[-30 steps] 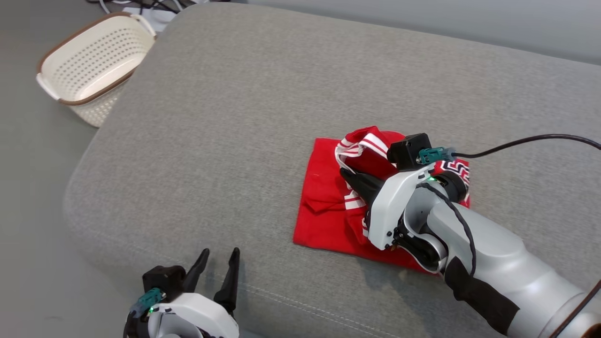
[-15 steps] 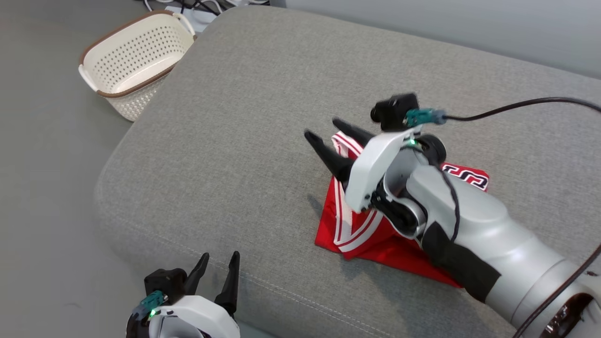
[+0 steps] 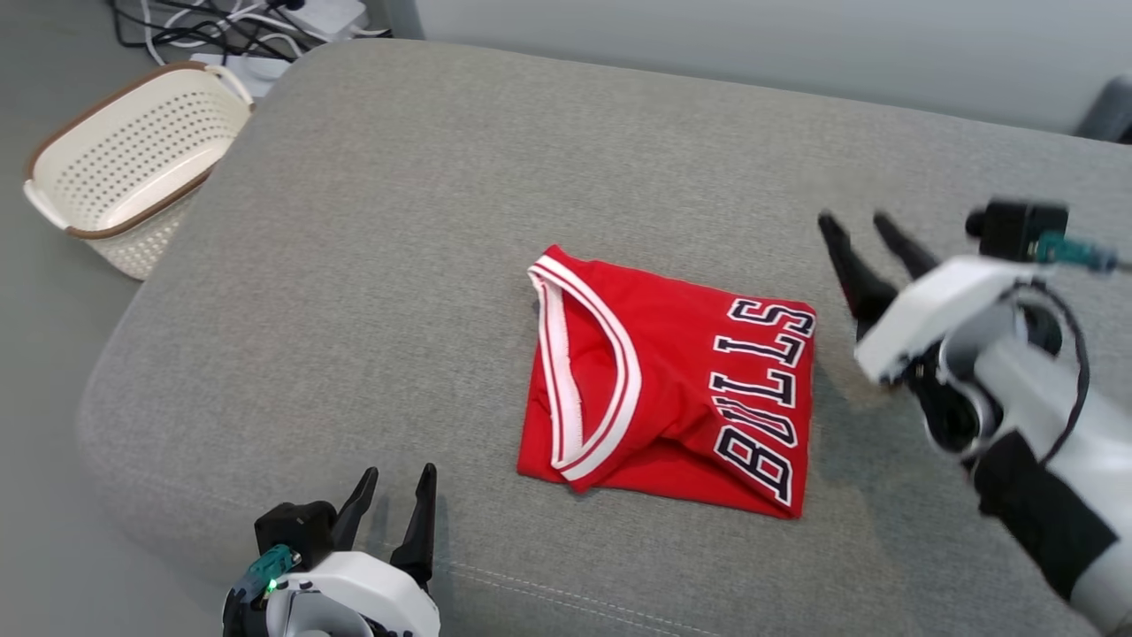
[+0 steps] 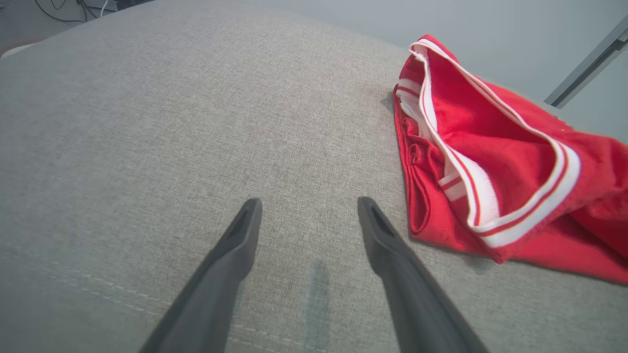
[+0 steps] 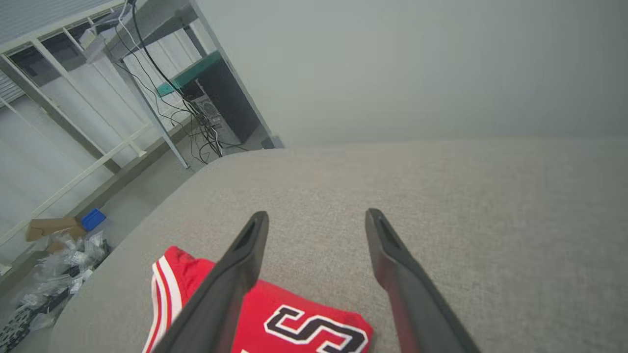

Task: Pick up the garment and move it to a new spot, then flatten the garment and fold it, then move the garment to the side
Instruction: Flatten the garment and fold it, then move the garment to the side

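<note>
The garment (image 3: pixel 672 380) is a red jersey with white trim and black-and-white letters, lying folded in a rough square on the grey cushion (image 3: pixel 442 221). Its striped edge faces my left wrist camera as the garment (image 4: pixel 490 162); a lettered corner of the garment (image 5: pixel 304 323) lies under my right fingers. My right gripper (image 3: pixel 853 226) hovers open to the right of the jersey, clear of it, also seen as the right gripper (image 5: pixel 316 215). Down at the cushion's front edge, my left gripper (image 3: pixel 395 476) is open and empty, to the jersey's lower left, as is the left gripper (image 4: pixel 309 203).
A cream perforated basket (image 3: pixel 124 168) with a brown rim stands on the floor off the cushion's far left corner. Cables (image 3: pixel 203 22) lie on the floor behind it. A grey wall (image 3: pixel 752 40) runs along the cushion's far side.
My right gripper opened, let go of the jersey and drew back to the right. The jersey now lies folded with its lettering up. The head camera has shifted.
</note>
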{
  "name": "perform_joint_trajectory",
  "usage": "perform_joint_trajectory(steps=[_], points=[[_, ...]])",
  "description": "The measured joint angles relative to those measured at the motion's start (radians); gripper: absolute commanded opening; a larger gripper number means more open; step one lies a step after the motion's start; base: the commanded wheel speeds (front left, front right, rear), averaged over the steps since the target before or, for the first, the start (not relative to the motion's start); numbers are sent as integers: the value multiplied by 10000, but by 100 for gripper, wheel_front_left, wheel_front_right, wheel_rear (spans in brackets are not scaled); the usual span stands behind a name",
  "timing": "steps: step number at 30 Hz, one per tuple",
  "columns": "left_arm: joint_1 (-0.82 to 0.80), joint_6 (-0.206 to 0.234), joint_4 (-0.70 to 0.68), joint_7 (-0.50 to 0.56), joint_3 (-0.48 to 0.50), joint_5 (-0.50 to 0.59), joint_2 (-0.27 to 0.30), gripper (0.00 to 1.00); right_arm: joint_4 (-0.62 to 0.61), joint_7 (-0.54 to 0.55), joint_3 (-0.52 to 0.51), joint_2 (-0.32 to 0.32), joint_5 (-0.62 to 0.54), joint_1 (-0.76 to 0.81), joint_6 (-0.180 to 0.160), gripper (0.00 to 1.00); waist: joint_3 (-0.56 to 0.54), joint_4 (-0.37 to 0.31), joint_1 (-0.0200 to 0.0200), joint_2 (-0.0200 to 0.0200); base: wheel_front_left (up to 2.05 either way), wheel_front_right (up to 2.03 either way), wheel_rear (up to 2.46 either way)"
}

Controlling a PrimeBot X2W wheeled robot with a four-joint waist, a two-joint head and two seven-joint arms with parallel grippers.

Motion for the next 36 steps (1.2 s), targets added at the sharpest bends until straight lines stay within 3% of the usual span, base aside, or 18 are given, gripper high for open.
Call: perform_joint_trajectory(steps=[7, 21, 23, 25, 28, 29, 30, 31, 36], points=[[-3, -48, -105, 0, -29, 58, 0, 100, 313, -12, -153, 25, 357, 1436, 0, 100, 160, -257, 0, 1, 0, 0, 0], [-45, -92, -297, 0, -136, -88, -2, 100, 1091, 328, 63, 257, 679, 1658, 0, 100, 609, 493, 0, 0, 0, 0, 0], [-59, -92, -320, 0, -134, -102, -2, 100, 1152, 382, 69, 270, 748, 1665, 0, 72, 679, 559, 0, 1, 0, 0, 0], [-59, -92, -345, 0, -130, -207, -4, 100, 1151, 431, 81, 263, 782, 1649, 0, 51, 732, 612, 0, 0, 0, 0, 0], [-63, -92, -359, 0, -130, -313, -6, 100, 1145, 431, 77, 251, 826, 1611, 0, 40, 784, 667, 0, 0, 0, 0, 0], [-65, -92, -360, 0, -127, -324, -4, 100, 1126, 431, 58, 251, 882, 1606, 0, 29, 799, 679, 0, 1, 0, 0, 0], [-70, -92, -360, 0, -125, -324, -4, 100, 1108, 437, 48, 247, 980, 1598, 0, 10, 811, 691, 0, 0, 0, 0, 0], [-76, -92, -360, 0, -123, -324, -6, 100, 1093, 445, 58, 230, 1012, 1582, 0, 0, 819, 700, 0, 0, 0, 0, 0], [-115, -90, -364, 0, -113, -328, -8, 100, 966, 698, 96, 130, 1166, 1552, -2, 0, 814, 732, 0, 0, 0, 0, 0]])
